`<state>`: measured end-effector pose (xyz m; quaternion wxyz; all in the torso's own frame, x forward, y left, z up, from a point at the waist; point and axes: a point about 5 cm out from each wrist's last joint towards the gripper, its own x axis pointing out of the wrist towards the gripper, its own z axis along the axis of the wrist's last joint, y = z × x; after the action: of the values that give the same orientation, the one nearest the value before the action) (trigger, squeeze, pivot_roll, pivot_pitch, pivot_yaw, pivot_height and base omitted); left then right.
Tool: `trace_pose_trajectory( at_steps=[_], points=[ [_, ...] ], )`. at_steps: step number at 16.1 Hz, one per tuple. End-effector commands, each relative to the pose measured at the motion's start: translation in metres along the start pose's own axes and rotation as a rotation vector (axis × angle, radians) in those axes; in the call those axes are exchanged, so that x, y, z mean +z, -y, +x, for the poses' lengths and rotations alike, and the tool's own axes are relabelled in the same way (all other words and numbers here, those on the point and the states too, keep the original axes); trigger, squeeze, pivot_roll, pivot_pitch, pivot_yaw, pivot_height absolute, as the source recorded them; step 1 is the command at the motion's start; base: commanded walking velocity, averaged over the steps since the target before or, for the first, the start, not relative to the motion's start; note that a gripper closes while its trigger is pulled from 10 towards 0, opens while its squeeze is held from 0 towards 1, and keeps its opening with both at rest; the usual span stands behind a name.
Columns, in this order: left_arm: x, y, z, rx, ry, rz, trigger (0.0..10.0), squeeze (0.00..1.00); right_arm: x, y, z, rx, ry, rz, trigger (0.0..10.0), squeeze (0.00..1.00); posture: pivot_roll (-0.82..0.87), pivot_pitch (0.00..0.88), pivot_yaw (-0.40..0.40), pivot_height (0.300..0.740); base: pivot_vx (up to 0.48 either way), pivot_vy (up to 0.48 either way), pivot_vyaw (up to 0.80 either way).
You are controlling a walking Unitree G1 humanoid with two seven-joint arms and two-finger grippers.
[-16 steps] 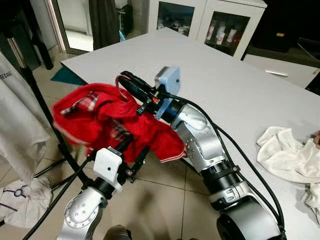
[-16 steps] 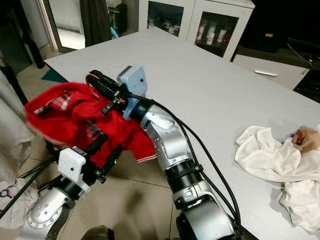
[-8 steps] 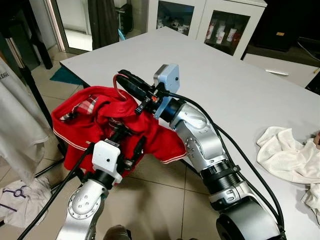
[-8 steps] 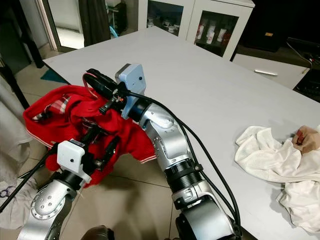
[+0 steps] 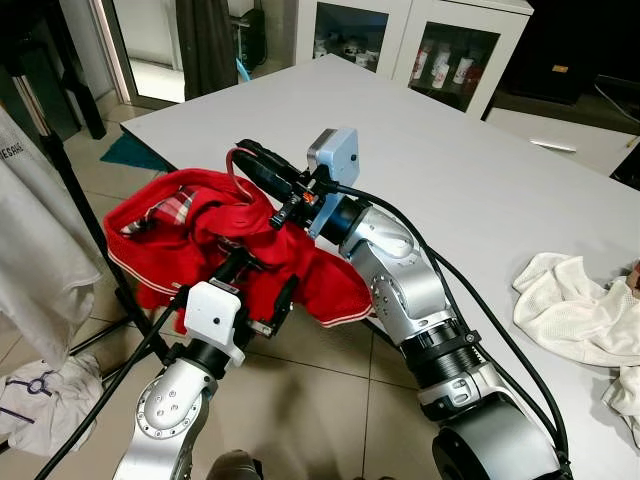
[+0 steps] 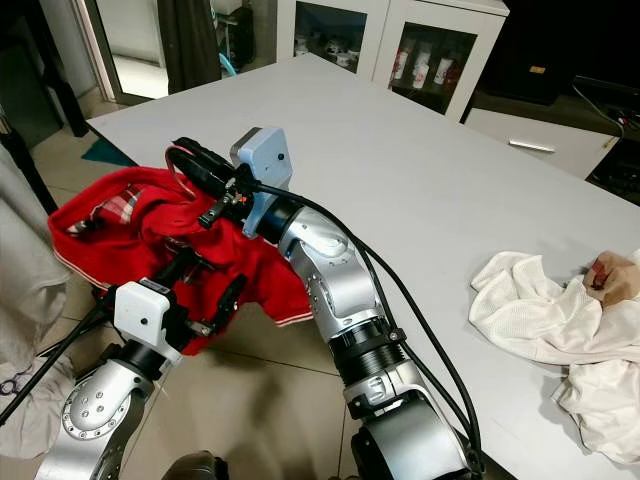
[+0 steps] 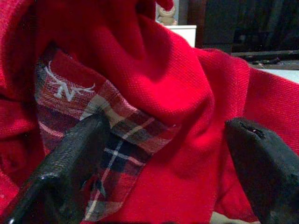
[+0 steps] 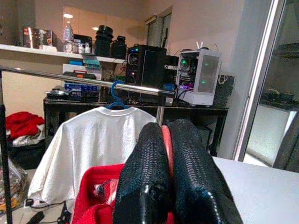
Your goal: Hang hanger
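The right pincer [image 5: 250,160] is closed tight on the thin red hook of the hanger [image 5: 233,168], held up beyond the near corner of the worktop [image 5: 470,170]. A red shirt [image 5: 200,250] with a plaid-lined collar is draped on that hanger and hangs below the pincer, over the tiled floor [image 5: 330,390]. The left pincer [image 5: 258,283] is raised from below, its fingers spread wide against the red cloth with nothing gripped between them.

The pale grey worktop is seen stretching away to the right, and crumpled white cloths [image 5: 575,315] lie on it near its right edge. Behind it, white cabinets with glass doors [image 5: 455,60] are lined along the wall. To the left, a white shirt [image 8: 91,144] on a blue hanger is hung from a metal rail [image 8: 84,83], and more white cloth [image 5: 45,400] lies on the floor at the rail's stand.
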<state>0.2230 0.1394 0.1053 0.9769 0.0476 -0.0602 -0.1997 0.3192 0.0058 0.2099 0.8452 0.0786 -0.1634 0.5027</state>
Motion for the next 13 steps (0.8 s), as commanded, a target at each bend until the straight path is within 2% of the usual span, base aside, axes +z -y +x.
trace_pose_trajectory(
  at_steps=[1,9,10,11,13],
  points=[
    [-0.002,0.001,0.0,0.002,-0.004,0.001,10.0,1.0,0.009,-0.005,0.006,0.005,0.05,0.005,0.0,0.0,0.18,0.0,-0.062,0.74,0.0,0.0,0.0],
    [-0.003,0.001,0.0,0.006,-0.004,0.003,10.0,1.0,0.009,-0.004,0.006,0.004,0.047,0.006,0.0,0.0,0.18,0.0,-0.063,0.74,0.0,0.0,0.0],
    [-0.017,0.019,0.018,-0.083,-0.094,-0.035,0.0,0.0,0.009,-0.014,0.01,0.057,0.047,0.005,0.0,0.0,0.17,0.016,-0.068,0.74,0.0,0.0,0.0],
    [-0.022,0.028,0.025,-0.127,-0.13,-0.048,0.0,0.0,0.01,-0.017,0.011,0.078,0.047,0.002,0.0,0.0,0.17,0.018,-0.067,0.74,0.0,0.0,0.0],
    [-0.021,0.028,0.025,-0.133,-0.12,-0.044,0.0,0.0,0.008,-0.015,0.008,0.07,0.04,-0.002,0.0,0.0,0.17,0.02,-0.068,0.74,0.0,0.0,0.0]
  ],
)
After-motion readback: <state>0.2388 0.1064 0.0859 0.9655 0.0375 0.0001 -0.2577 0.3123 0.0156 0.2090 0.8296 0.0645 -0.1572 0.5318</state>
